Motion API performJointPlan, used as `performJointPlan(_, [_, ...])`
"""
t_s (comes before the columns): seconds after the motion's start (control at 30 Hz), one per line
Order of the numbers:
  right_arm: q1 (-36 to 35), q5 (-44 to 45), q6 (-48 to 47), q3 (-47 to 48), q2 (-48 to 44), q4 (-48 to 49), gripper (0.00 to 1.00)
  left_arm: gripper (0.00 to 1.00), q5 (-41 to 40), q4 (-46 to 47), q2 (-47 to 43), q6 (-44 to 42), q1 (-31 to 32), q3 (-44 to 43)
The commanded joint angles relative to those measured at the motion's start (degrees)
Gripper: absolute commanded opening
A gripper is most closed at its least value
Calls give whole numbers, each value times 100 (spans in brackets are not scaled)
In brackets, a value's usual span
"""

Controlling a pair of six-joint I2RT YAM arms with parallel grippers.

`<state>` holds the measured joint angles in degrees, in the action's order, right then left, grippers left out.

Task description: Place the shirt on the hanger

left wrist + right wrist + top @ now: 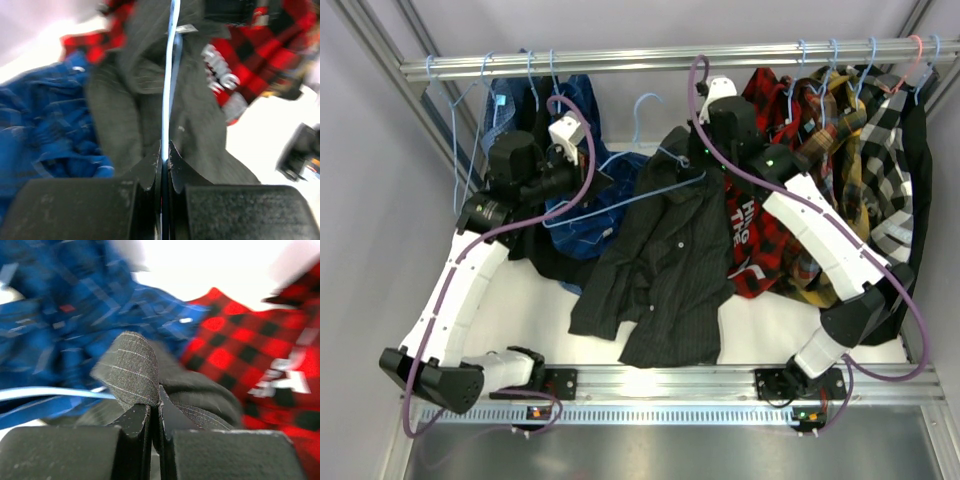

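Here: left tool (165, 149) pinches hanger (170, 75) wire; right tool (154, 406) pinches shirt (131, 367) fold edge.

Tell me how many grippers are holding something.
2. The left gripper is shut on the hanger wire; the right gripper is shut on a fold of the shirt. Neither is hidden.

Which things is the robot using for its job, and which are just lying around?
For the job: dark shirt, blue hanger, left hand, right hand.
Just lying about: blue shirt, red checked shirt, shirts on the rail.
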<state>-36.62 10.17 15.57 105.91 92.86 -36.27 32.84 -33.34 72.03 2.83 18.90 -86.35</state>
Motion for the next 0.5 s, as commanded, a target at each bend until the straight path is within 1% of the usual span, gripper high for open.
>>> performJointPlan(0.0, [-47, 1327, -492, 256, -22, -337, 0, 0, -946, 1450, -714, -230, -35, 537])
performJointPlan(0.03, [-47, 1434, -781, 238, -48, -345, 0, 0, -1016, 1584, -838, -230, -26, 670])
performJointPlan(0.1, [-47, 1740, -968, 255, -75, -345, 0, 0, -1060, 1856, -1146, -230, -35, 882])
performJointPlan(0.13, [-38, 1768, -1064, 255, -127, -345, 0, 0, -1052, 2145, -1252, -239, -35, 1126])
performJointPlan(0.23, [-38, 1462, -1100, 255, -250, -284, 0, 0, -517, 2612, -1516, -134, -35, 1645])
performJointPlan(0.27, [-29, 1331, -1100, 229, -286, -188, 0, 0, -141, 2927, -1569, -21, -26, 1760])
performJointPlan(0.3, [-38, 990, -1092, 159, -303, -152, 0, 0, 45, 3078, -1569, 33, -35, 1875])
performJointPlan(0.4, [-29, 592, -1083, 114, -304, -47, 0, 0, 687, 3238, -1447, 209, -35, 2008])
performJointPlan(0.47, [-29, 661, -1144, 132, -233, -55, 0, 0, 1056, 3124, -1324, 262, -35, 1955])
